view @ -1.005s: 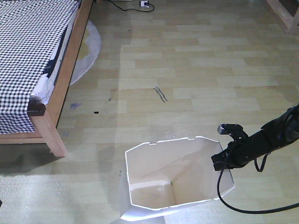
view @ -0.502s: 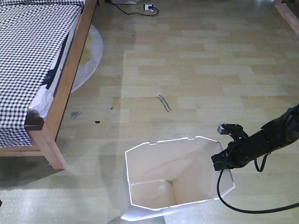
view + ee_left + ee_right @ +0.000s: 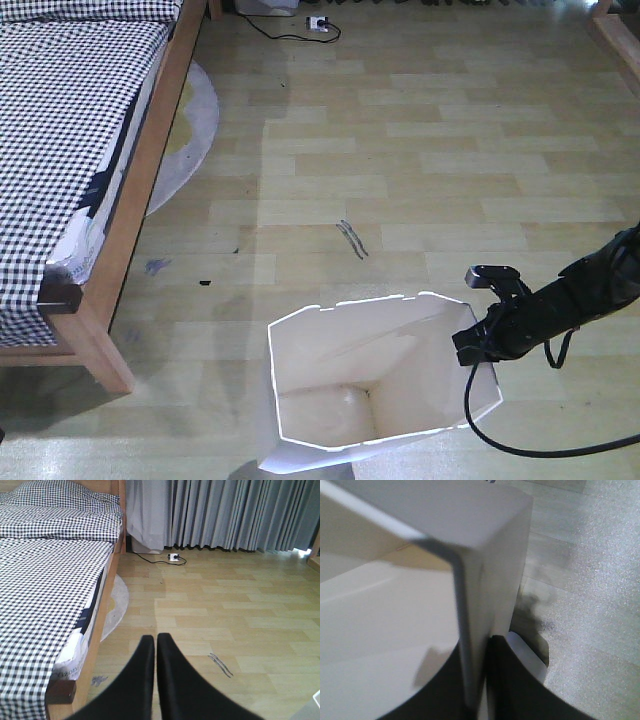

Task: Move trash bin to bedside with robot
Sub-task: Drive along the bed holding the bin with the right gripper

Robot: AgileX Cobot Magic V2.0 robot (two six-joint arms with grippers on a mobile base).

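Front view: the tall white bin, angular-rimmed and cream inside, stands on the floor at 6 o'clock, with the bed at 10 o'clock. The right gripper clamps its 3 o'clock rim. Left wrist view: the left gripper is clenched and empty. Right wrist view: the bin's wall is pinched in that gripper.

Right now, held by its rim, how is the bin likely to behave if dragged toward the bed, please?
The trash bin looks empty and thin-walled, so probably light. The right tool pinches only one rim corner, so the wall may flex and the bin could twist or tip. The glossy floor should let it slide.
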